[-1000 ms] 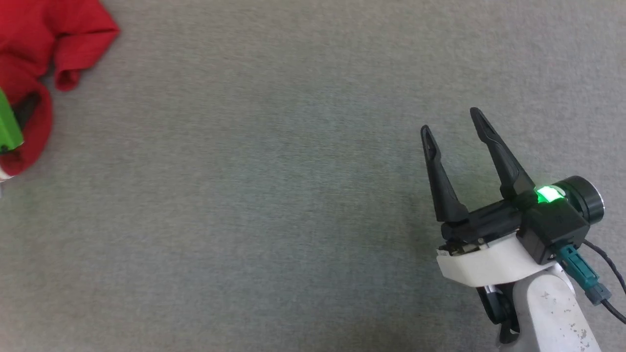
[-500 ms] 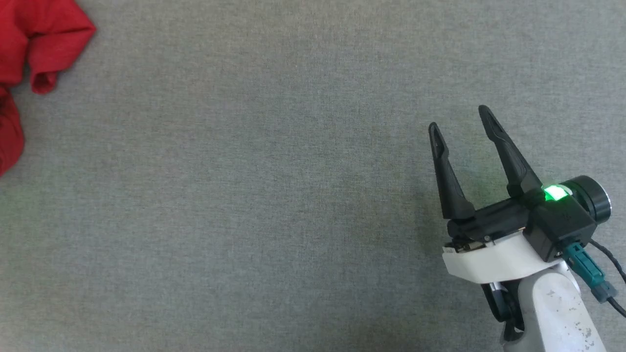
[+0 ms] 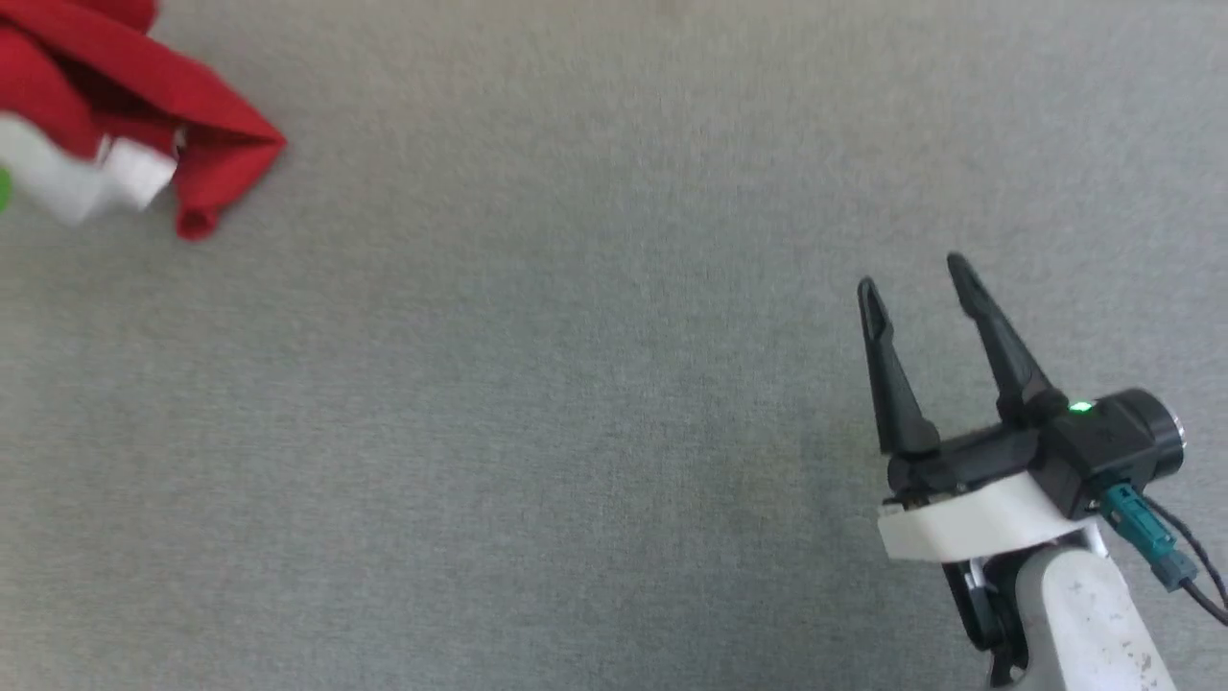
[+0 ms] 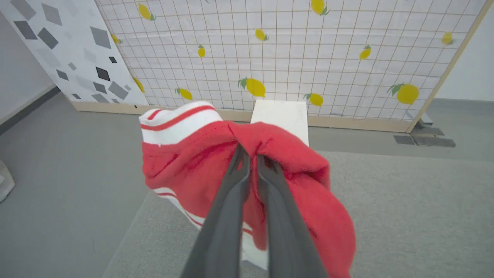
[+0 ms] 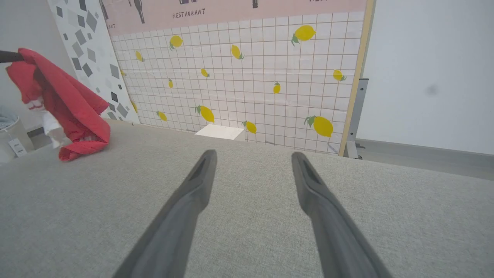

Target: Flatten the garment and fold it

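Note:
The garment (image 3: 216, 134) is a bunched red shirt with white, red-striped trim, at the head view's top left. In the left wrist view my left gripper (image 4: 251, 152) is shut on a red fold of the garment (image 4: 301, 166). The cloth hangs down around the fingers above the grey surface. The right wrist view shows the garment (image 5: 73, 104) dangling at the far left, its lowest fold at the table top. My right gripper (image 3: 911, 276) hovers at the lower right, far from the cloth, and is open with nothing between its fingers (image 5: 254, 156).
A wide grey fabric-covered table (image 3: 576, 384) stretches between the garment and the right arm. Behind the table's far edge stand a lemon-print grid panel (image 5: 251, 77), a white box (image 4: 279, 114) and a terrazzo-pattern panel (image 4: 69, 50). A white basket (image 5: 7, 133) sits at the left.
My left gripper has shut on the garment and raised it, and the cloth now hangs with white trim showing. The head view has shifted. The right gripper stays open.

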{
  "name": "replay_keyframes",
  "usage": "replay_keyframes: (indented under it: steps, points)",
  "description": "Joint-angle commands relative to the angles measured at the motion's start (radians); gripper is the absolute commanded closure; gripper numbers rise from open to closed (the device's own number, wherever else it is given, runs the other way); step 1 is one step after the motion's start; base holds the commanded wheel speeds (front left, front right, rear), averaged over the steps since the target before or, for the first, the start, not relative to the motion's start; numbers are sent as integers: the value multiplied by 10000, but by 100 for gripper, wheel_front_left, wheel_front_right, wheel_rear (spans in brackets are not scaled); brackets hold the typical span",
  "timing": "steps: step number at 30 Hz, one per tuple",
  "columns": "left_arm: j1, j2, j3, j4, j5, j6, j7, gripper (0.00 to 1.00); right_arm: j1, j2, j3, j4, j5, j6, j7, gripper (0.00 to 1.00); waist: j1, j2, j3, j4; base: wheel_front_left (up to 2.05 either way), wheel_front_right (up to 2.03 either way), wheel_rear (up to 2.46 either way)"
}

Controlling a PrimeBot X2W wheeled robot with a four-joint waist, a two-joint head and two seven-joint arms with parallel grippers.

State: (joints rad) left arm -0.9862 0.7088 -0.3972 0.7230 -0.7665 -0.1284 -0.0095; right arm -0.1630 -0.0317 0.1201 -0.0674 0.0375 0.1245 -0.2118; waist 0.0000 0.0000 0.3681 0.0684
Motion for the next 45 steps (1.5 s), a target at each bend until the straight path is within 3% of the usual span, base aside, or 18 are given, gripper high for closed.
replay_keyframes:
  steps: [1, 7, 12, 25, 31, 39, 40, 41, 45]
  points:
    - [-297, -87, -69, -266, 155, -23, -428, 100, 161, -9, -6, 95, 109, 62, -93, 0, 0, 0, -1099, 155, 0, 0, 0]
    - [-707, -514, -510, -1555, 602, -23, -1566, 100, 463, -9, -20, 409, 385, 62, -222, 0, 0, 0, -2040, 69, 0, 0, 0]
    - [-909, -1163, -1038, -2546, 825, 16, -1422, 100, 681, -9, -48, 552, 590, 62, -319, 0, 0, 0, -2594, -191, 0, 0, 0]
    - [193, -3701, -2466, -4903, 751, 693, -1378, 100, 841, -9, -578, 575, 916, 62, -412, 0, 0, 0, -2672, -1586, 0, 0, 0]
    - [1944, -4150, -3936, -4124, 958, 610, -1080, 100, 823, -9, -860, 625, 877, 62, -409, 0, 0, 0, -2143, -1892, 0, 0, 0]
    - [3344, -3785, -4863, -1398, 1560, 622, -1577, 100, 657, -9, -792, 742, 883, 62, -402, 0, 0, 0, -1554, -1786, 0, 0, 0]
    - [3355, -3799, -4863, -1105, 1582, 636, -1698, 89, 626, -9, -768, 790, 873, 62, -402, 0, 0, 0, -1536, -1733, 0, 0, 0]
    - [3344, -3830, -4824, -911, 1593, 685, -1824, 0, 610, -9, -763, 833, 871, 62, -402, 0, 0, 0, -1541, -1678, 0, 0, 0]
    - [3281, -4049, -4466, -479, 1480, 838, -2293, 0, 612, -9, -760, 1026, 870, 62, -400, 0, 0, 0, -1728, -1375, 0, 0, 0]
